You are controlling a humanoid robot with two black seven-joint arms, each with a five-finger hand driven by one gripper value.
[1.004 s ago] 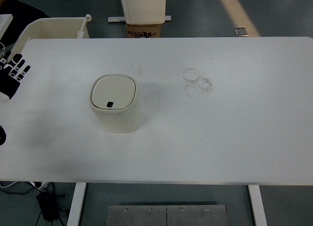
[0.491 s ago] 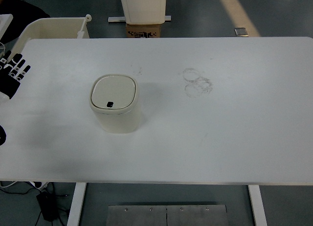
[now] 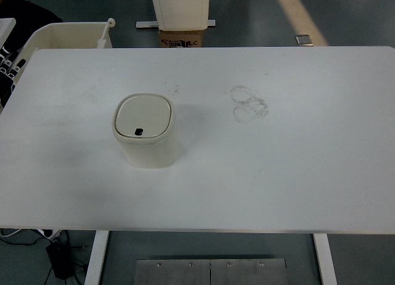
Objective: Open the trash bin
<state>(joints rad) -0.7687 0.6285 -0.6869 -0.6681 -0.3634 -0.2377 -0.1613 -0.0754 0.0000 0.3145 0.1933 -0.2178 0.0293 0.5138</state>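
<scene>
With its lid (image 3: pixel 143 115) shut, the trash bin (image 3: pixel 145 131) probably wants a press by its front latch (image 3: pixel 138 132); only the left robot hand is barely in view.

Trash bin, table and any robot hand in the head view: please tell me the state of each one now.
trash bin: upright on the table, lid closed
table: faint ring marks right of the bin
left hand: barely visible at the left edge, off the table
right hand: not in view

Left hand (image 3: pixel 8 66) barely shows at left edge.
</scene>
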